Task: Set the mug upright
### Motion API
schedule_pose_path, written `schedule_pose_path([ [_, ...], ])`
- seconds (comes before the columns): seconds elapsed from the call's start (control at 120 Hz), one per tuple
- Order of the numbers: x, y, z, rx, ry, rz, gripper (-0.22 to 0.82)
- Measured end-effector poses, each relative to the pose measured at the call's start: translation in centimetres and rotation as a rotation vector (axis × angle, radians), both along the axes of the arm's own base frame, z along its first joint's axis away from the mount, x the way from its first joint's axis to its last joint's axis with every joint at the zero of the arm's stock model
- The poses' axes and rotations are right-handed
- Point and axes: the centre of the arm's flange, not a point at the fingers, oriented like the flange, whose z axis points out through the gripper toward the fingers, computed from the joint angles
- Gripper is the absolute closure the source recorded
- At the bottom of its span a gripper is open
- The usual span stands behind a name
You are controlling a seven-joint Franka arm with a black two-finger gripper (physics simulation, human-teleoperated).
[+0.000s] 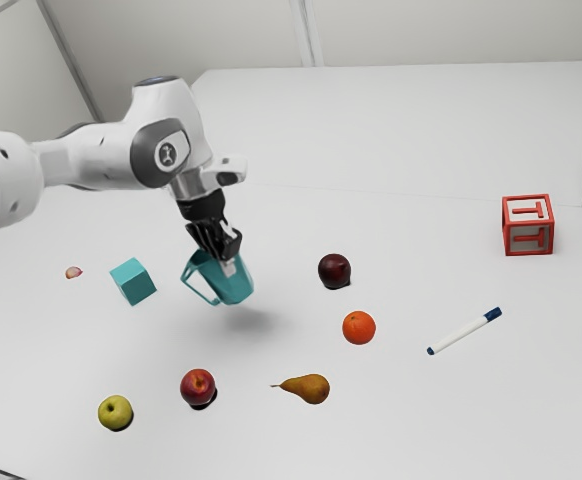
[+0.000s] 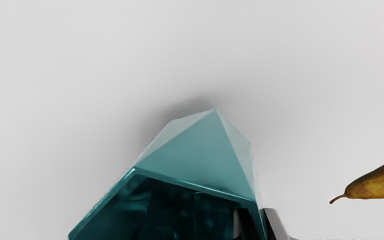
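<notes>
Tool (image 1: 228,264) and mug (image 1: 233,284), with surrounding objects. The tool, at the end of the white arm (image 1: 161,150), points downward and is closed on the wall of the mug near its rim. In the wrist view, one finger (image 2: 241,221) lies within the mouth of the mug and the other along its outer face, the wall pinched between them.

The mug is teal, with flat, angular sides. It is tilted, neither upright nor flat on its side: its mouth is toward the tool, and its base is directed down and toward the exterior view's right. It appears raised from the table (image 1: 411,440), on which it casts a soft shadow. Its handle (image 1: 199,292) extends toward the exterior view's left, in the direction of a teal cube (image 1: 133,282). Beyond the cube lies a small pinkish object (image 1: 73,272), too small to identify.

On the exterior view's right of the mug are a dark plum (image 1: 335,271) and, nearer the camera, an orange (image 1: 359,327). Nearer still lies a brownish-yellow pear (image 1: 309,389), its stem directed toward the exterior view's left. A red apple (image 1: 198,386) and a yellow-green apple (image 1: 115,412) occupy the near part of the table, the latter farther to the exterior view's left. Well apart from the mug, toward the exterior view's right, lie a white marker (image 1: 459,335) with a blue cap and, farther from the camera, a red-edged block (image 1: 528,226) bearing the letter T.
</notes>
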Motion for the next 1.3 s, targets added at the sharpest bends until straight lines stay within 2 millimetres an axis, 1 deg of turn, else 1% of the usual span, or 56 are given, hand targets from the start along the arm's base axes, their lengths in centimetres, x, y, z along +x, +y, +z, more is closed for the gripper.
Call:
schedule_pose_path([
  [0.142, 0.2, -0.3, -1.1, 0.153, 0.0, -0.041, 0.78],
  [0.325, 0.2, 0.2, -3.1, 0.247, 0.047, 0.002, 0.78],
  [0.4, 0.4, 0.2, -4.0, 0.267, 0.064, 0.025, 0.78],
  [0.542, 0.9, 0.2, -4.8, 0.289, 0.075, 0.066, 0.78],
  [0.633, 1.0, -0.3, -5.3, 0.298, 0.08, 0.084, 0.78],
  [0.867, 1.8, -0.8, -5.9, 0.308, 0.075, 0.133, 0.78],
  [1.033, 1.9, -1.0, -6.5, 0.311, 0.083, 0.16, 0.78],
  [1.108, 1.9, -1.0, -6.8, 0.31, 0.088, 0.171, 0.73],
  [1.225, 1.9, -1.1, -6.8, 0.305, 0.089, 0.187, 0.55],
  [1.3, 1.9, -1.2, -6.4, 0.294, 0.085, 0.2, 0.44],
])
